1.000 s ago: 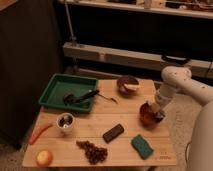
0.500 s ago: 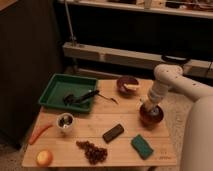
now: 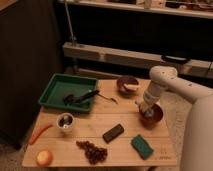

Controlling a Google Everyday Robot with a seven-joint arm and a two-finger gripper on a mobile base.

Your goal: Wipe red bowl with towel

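The hand [image 3: 146,109] reaches down into the red bowl [image 3: 156,118], its pale tip at the bowl's inside; it is shut, but whether it is pinching anything I cannot tell. The bowl sits near the table's [image 3: 125,151] right edge, between a purplish bowl [image 3: 125,83] behind and a teal sponge [image 3: 142,146] in front.

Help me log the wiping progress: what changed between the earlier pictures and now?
The robot's hand shifted slightly leftward in the picture, and the arm's elbow swung the same way. The hand stays low over the glossy dark red round bowl. Nothing was visibly picked up or released. The bowl, the green rectangular tray, the teal rectangular sponge and the other items stayed put.
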